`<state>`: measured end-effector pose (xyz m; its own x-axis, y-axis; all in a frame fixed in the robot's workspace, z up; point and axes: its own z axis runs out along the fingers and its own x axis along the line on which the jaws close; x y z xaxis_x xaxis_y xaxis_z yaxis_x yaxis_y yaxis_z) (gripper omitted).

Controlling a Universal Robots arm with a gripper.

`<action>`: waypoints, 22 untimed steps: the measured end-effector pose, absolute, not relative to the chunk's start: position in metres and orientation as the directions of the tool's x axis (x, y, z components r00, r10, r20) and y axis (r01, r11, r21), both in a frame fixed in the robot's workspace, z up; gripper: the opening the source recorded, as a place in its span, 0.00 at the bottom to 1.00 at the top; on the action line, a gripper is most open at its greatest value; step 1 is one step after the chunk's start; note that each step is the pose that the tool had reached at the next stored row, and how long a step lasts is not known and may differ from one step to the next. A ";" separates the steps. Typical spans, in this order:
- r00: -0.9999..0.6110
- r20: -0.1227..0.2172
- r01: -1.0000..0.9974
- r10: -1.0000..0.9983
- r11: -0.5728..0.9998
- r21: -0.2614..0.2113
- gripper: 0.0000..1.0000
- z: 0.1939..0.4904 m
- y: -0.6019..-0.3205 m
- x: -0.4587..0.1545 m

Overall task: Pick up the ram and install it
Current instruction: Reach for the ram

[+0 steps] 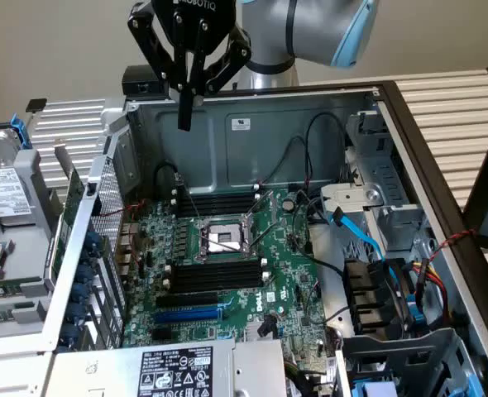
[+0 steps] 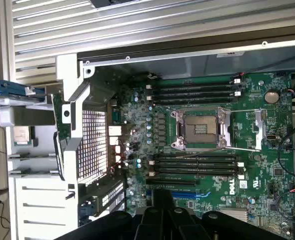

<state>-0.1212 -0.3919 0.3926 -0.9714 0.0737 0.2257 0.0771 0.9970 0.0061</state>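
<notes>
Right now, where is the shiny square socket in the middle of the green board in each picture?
Exterior view: the socket sits mid-board, between two banks of black memory slots.
Wrist view: the socket lies between the same two banks.
Shared landmark: the blue slot, just past one bank.

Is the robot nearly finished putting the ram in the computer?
Not nearly. Nothing looks done: the black memory slots on the motherboard are all empty. The gripper is shut, holds nothing and hangs above the open case. A green stick that looks like the ram stands outside the case wall, on the exterior view's left, untouched. Picking it up and installing it are both not yet done.
</notes>
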 end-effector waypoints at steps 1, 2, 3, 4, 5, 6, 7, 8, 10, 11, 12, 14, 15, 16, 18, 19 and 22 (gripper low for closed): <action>-0.971 0.226 0.077 0.074 0.997 0.006 0.10 0.393 -0.392 -0.121; -0.971 0.226 0.077 0.074 0.997 0.006 0.10 0.393 -0.392 -0.121; -0.971 0.227 0.077 0.074 0.997 0.006 0.10 0.393 -0.392 -0.121; -0.971 0.227 0.077 0.074 0.997 0.006 0.10 0.393 -0.392 -0.121; -0.971 0.228 0.077 0.074 0.997 0.006 0.10 0.393 -0.392 -0.121; -0.971 0.228 0.077 0.074 0.997 0.006 0.10 0.393 -0.392 -0.121; -0.971 0.228 0.077 0.074 0.997 0.006 0.10 0.393 -0.392 -0.121; -0.971 0.229 0.077 0.074 0.997 0.006 0.10 0.393 -0.392 -0.121; -0.971 0.229 0.077 0.074 0.997 0.006 0.10 0.393 -0.392 -0.121; -0.971 0.229 0.077 0.074 0.997 0.006 0.10 0.393 -0.392 -0.121; -0.971 0.229 0.077 0.074 0.997 0.006 0.10 0.393 -0.392 -0.121; -0.971 0.229 0.077 0.074 0.997 0.006 0.10 0.393 -0.392 -0.124; -0.971 0.229 0.077 0.074 0.997 0.005 0.10 0.393 -0.392 -0.128; -0.971 0.229 0.077 0.074 0.997 0.006 0.10 0.393 -0.392 -0.132; -0.971 0.226 0.077 0.074 0.997 0.006 0.10 0.393 -0.392 -0.140; -0.972 0.222 0.077 0.074 0.997 0.006 0.10 0.393 -0.392 -0.143; -0.978 0.196 0.077 0.074 0.997 0.008 0.10 0.393 -0.392 -0.151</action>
